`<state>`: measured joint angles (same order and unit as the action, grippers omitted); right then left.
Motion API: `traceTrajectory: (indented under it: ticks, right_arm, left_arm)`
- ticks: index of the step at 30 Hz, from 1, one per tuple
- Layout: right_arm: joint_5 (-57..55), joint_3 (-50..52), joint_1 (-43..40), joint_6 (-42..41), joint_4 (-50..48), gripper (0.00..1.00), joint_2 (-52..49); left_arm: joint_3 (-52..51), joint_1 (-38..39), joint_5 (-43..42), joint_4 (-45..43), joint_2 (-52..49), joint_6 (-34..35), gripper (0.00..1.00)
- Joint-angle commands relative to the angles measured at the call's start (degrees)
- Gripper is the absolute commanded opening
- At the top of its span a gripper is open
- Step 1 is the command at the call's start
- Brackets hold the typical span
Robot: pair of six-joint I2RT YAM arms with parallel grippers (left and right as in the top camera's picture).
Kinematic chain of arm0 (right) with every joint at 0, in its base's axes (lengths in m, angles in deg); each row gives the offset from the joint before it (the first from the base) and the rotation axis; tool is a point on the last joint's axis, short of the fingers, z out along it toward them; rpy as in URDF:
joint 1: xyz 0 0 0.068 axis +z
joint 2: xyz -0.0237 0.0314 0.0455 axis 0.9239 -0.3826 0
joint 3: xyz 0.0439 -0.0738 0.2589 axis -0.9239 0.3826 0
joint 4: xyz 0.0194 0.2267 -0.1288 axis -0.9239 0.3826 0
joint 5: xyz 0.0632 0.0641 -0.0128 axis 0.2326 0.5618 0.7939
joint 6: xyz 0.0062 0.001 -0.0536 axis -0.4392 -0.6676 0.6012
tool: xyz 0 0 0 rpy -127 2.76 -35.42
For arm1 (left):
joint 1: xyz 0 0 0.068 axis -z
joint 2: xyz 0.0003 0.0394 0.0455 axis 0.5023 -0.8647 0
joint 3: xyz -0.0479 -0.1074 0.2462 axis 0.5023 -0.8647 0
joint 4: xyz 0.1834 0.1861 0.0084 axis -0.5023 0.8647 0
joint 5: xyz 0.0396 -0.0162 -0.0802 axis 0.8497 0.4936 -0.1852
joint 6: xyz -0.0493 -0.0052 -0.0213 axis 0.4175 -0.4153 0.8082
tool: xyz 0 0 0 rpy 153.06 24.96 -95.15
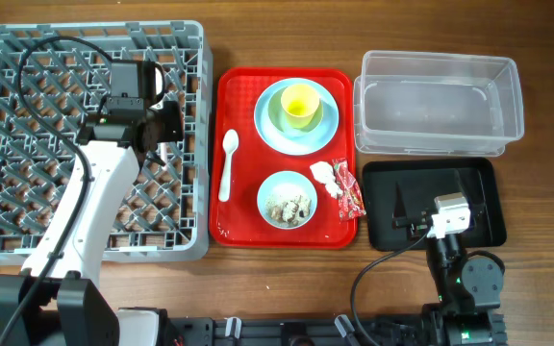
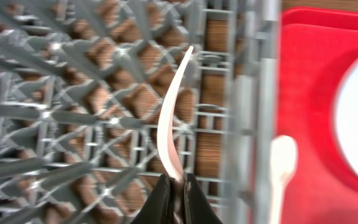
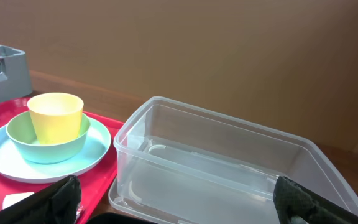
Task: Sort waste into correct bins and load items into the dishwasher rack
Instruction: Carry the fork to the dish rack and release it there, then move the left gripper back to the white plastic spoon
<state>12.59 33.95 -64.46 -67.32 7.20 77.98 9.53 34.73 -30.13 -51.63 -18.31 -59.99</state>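
Between the two fingers of my left pincer (image 2: 178,186) sits the white plastic fork (image 2: 169,118). The fingers are squeezed tight around its middle. One end sticks out away from me, and I see it from its thin side. Under the fork is the grey dishwasher rack (image 2: 73,93) with its many pegs. The fork is over the right part of the rack, and I cannot tell if it touches.

Just past the rack's wall, to the right of this pincer, the white spoon (image 2: 281,162) lies on the red tray (image 2: 309,93). Farther right on that tray is the pale blue plate (image 1: 330,133). A green bowl (image 3: 23,146) stands on it, with the yellow cup (image 1: 298,101) inside. Near them is the small blue bowl (image 1: 264,202) with food scraps (image 1: 289,204) in it. Beside that bowl lie the white tissue (image 1: 324,175) and the red wrapper (image 1: 350,190).

My right pincer (image 3: 182,205) is spread wide and holds nothing. It is above the black tray (image 1: 479,202). Right ahead of it stands the clear tub (image 3: 229,168).
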Motion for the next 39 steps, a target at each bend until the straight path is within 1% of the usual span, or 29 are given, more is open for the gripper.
traceTrajectory:
  ticks: [1,6,8,17,21,23,24,27,29,33,37,38,39]
  right_arm:
    - [-0.5,0.0,-0.1,-0.7,-0.2,1.00,0.0]
    - [-0.5,0.0,-0.1,-0.7,-0.2,1.00,0.0]
    - [-0.5,0.0,-0.1,-0.7,-0.2,1.00,0.0]
    - [-0.5,0.0,-0.1,-0.7,-0.2,1.00,0.0]
    - [-0.5,0.0,-0.1,-0.7,-0.2,1.00,0.0]
    - [-0.5,0.0,-0.1,-0.7,-0.2,1.00,0.0]
    - [-0.5,0.0,-0.1,-0.7,-0.2,1.00,0.0]
    - [-0.5,0.0,-0.1,-0.7,-0.2,1.00,0.0]
    - [-0.5,0.0,-0.1,-0.7,-0.2,1.00,0.0]
    - [-0.5,0.0,-0.1,-0.7,-0.2,1.00,0.0]
    - [-0.5,0.0,-0.1,-0.7,-0.2,1.00,0.0]
    - [-0.5,0.0,-0.1,-0.7,-0.2,1.00,0.0]
    - [-0.5,0.0,-0.1,-0.7,-0.2,1.00,0.0]
  left_arm:
    - [1.2,-0.2,-9.9,0.9,0.9,-0.6,0.04]
    - [1.2,-0.2,-10.4,3.1,0.2,4.3,0.04]
    - [1.2,-0.2,-10.5,3.9,-0.2,5.2,0.04]
    - [-1.0,-0.2,-10.5,2.8,-3.2,5.4,0.04]
    - [-1.0,-0.2,-10.5,1.7,-5.4,5.4,0.06]
    - [-1.0,-0.2,-10.5,1.1,-6.0,5.4,0.12]
    - [-1.0,-0.2,-10.5,1.0,-6.0,5.3,0.19]
    - [-1.0,-0.2,-10.5,0.5,-6.0,5.3,0.34]
    - [-1.0,-0.2,-10.5,0.0,-6.0,5.3,0.37]
    - [0.3,-0.2,-10.6,0.2,-4.3,5.4,0.35]
    - [1.4,-0.2,-13.4,1.0,0.0,7.1,0.27]
    - [1.4,0.0,-14.7,1.3,1.5,7.8,0.23]
    - [1.4,0.5,-15.0,1.9,2.8,8.7,0.21]
